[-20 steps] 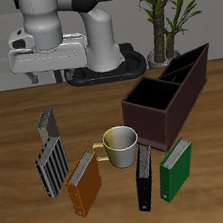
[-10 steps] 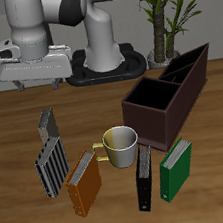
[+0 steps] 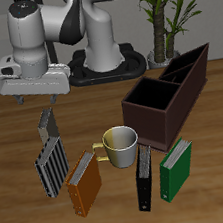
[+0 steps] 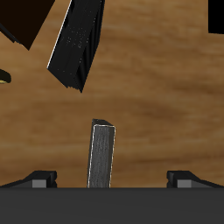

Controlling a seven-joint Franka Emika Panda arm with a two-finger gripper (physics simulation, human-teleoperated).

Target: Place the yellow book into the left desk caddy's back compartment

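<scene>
Here the pincer (image 3: 38, 97) hangs with jaws apart, lined up above the grey book (image 3: 47, 124) standing on the tabletop (image 3: 93, 111), well apart from the left desk caddy (image 3: 168, 97).

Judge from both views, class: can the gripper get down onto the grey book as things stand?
Probably yes. The gripper hangs open above the grey book, which stands on edge apart from the striped book. In the wrist view the book lies between the fingers, nothing above it.
</scene>
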